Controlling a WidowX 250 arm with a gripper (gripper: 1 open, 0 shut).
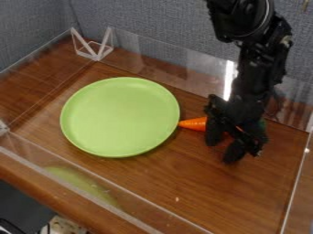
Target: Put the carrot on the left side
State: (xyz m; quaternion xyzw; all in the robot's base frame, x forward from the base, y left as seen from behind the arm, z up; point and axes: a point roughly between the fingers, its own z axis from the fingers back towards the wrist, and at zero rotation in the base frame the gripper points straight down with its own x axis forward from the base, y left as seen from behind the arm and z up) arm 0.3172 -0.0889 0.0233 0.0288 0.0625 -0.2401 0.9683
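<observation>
The small orange carrot [192,123] lies on the wooden table just right of the lime-green plate [120,116], its pointed tip towards the plate. Its thick end is hidden behind the gripper's near finger. My gripper [232,144] points straight down over the carrot's right end, low at the table. Its two black fingers [215,133] stand spread apart, so it is open and does not clamp the carrot.
Clear acrylic walls [184,60] enclose the wooden tabletop on all sides. A small white wire stand [91,43] sits in the back left corner. The plate holds nothing. Bare wood shows in front of the plate and the gripper.
</observation>
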